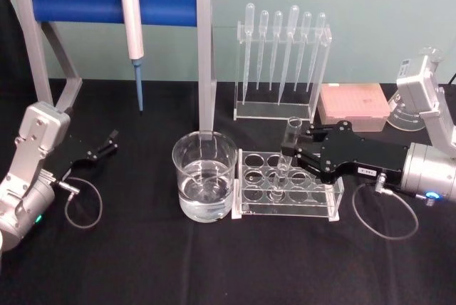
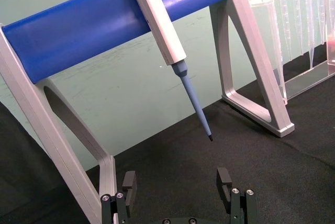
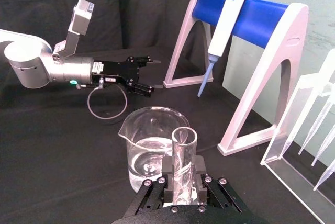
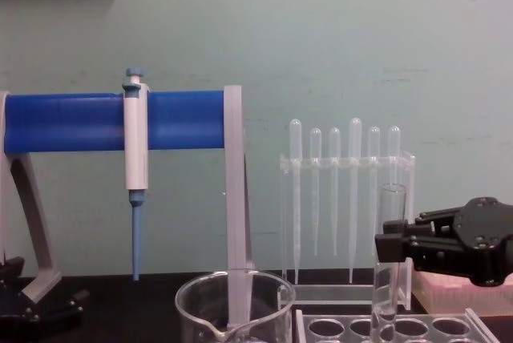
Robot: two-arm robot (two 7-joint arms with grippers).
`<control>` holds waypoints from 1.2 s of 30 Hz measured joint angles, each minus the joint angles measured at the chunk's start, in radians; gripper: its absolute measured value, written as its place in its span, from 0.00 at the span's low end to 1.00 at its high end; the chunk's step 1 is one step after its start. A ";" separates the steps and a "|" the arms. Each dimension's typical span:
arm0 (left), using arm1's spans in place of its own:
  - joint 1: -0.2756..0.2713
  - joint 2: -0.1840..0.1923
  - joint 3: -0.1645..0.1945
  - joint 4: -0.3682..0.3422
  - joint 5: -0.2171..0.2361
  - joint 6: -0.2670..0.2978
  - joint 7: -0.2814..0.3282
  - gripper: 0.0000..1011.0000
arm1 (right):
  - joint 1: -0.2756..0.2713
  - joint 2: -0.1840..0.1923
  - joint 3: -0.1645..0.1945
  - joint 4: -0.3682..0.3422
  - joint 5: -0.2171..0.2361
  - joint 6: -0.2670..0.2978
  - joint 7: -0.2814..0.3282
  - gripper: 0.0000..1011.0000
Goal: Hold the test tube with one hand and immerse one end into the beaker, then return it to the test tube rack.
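The wide clear glass beaker with a pouring spout (image 1: 205,175) sits on the black tabletop (image 1: 214,262), about half full of clear liquid. Just to its right is the clear acrylic tube rack with round holes (image 1: 285,185), and every hole I can see is empty except the one the tube stands in.

That long clear glass test tube with the open rim (image 1: 286,150) stands upright in a hole near the middle of the rack, close beside the beaker but not touching it. It looks empty, though the glass is hard to read. The black two-jaw right gripper (image 1: 297,150) reaches in from the right with its fingers clamped on the tube around mid-height. In the right wrist view the tube (image 3: 182,157) sits squeezed between the pads, rim sticking up. The chest view cuts off the tube's bottom (image 4: 388,259), so whether it rests on the rack floor is anyone's guess.

Behind the rack, a clear stand of six frosted plastic pipettes with bulb tops (image 1: 283,55) and a pink tip box (image 1: 354,104). A white-and-blue pipette (image 1: 132,30) hangs on the blue-barred stand (image 1: 107,0).

The black left gripper (image 1: 108,142) is parked far left, jaws spread wide, holding nothing.
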 joint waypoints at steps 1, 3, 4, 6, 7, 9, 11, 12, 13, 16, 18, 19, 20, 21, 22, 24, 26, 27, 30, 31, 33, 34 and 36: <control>0.000 0.000 0.000 0.000 0.000 0.000 0.000 0.99 | -0.001 -0.001 0.000 0.001 -0.001 0.000 -0.001 0.24; 0.000 0.000 0.000 0.000 0.000 0.000 0.000 0.99 | -0.002 -0.003 0.000 0.002 -0.001 0.000 -0.003 0.24; 0.000 0.000 0.000 0.000 0.000 0.000 0.000 0.99 | -0.003 -0.003 0.000 0.002 -0.001 0.000 -0.003 0.24; 0.000 0.000 0.000 0.000 0.000 0.000 0.000 0.99 | -0.004 -0.005 0.001 0.003 -0.001 0.000 -0.004 0.24; 0.000 0.000 0.000 0.000 0.000 0.000 0.000 0.99 | -0.004 -0.006 0.001 0.004 -0.002 0.000 -0.004 0.24; 0.000 0.000 0.000 0.000 0.000 0.000 0.000 0.99 | -0.005 -0.009 0.001 0.005 -0.003 0.001 -0.005 0.24; 0.000 0.000 0.000 0.000 0.000 0.000 0.000 0.99 | -0.005 -0.010 0.001 0.005 -0.004 0.001 -0.006 0.24; 0.000 0.000 0.000 0.000 0.000 0.000 0.000 0.99 | -0.005 -0.010 0.001 0.006 -0.004 0.001 -0.006 0.24; 0.000 0.000 0.000 0.000 0.000 0.000 0.000 0.99 | -0.006 -0.011 0.001 0.006 -0.004 0.001 -0.007 0.24; 0.000 0.000 0.000 0.000 0.000 0.000 0.000 0.99 | -0.007 -0.012 0.001 0.007 -0.006 0.002 -0.007 0.24; 0.000 0.000 0.000 0.000 0.000 0.000 0.000 0.99 | -0.008 -0.013 0.001 0.009 -0.007 0.002 -0.008 0.24; 0.000 0.000 0.000 0.000 0.000 0.000 0.000 0.99 | -0.009 -0.014 0.001 0.009 -0.007 0.002 -0.009 0.24; 0.000 0.000 0.000 0.000 0.000 0.000 0.000 0.99 | -0.009 -0.014 0.001 0.009 -0.007 0.002 -0.010 0.24; 0.000 0.000 0.000 0.000 0.000 0.000 0.000 0.99 | -0.010 -0.014 0.001 0.010 -0.007 0.002 -0.011 0.24; 0.000 0.000 0.000 0.000 0.000 0.000 0.000 0.99 | -0.011 -0.015 0.001 0.010 -0.007 0.003 -0.012 0.24; 0.000 0.000 0.000 0.000 0.000 0.000 0.000 0.99 | -0.012 -0.016 0.002 0.011 -0.009 0.003 -0.015 0.24; 0.000 0.000 0.000 0.000 0.000 0.000 0.000 0.99 | -0.013 -0.017 0.002 0.012 -0.010 0.003 -0.015 0.24; 0.000 0.000 0.000 0.000 0.000 0.000 0.000 0.99 | -0.014 -0.018 0.002 0.012 -0.011 0.003 -0.016 0.24; 0.000 0.000 0.000 0.000 0.000 0.000 0.000 0.99 | -0.015 -0.019 0.002 0.013 -0.013 0.003 -0.016 0.24; 0.000 0.000 0.000 0.000 0.000 0.000 0.000 0.99 | -0.015 -0.019 0.002 0.012 -0.013 0.003 -0.016 0.24; 0.000 0.000 0.000 0.000 0.000 0.000 0.000 0.99 | -0.016 -0.020 0.002 0.012 -0.014 0.003 -0.016 0.24; 0.000 0.000 0.000 0.000 0.000 0.000 0.000 0.99 | -0.016 -0.020 0.002 0.012 -0.015 0.003 -0.016 0.24; 0.000 0.000 0.000 0.000 0.000 0.000 0.000 0.99 | -0.017 -0.021 0.002 0.012 -0.016 0.003 -0.017 0.24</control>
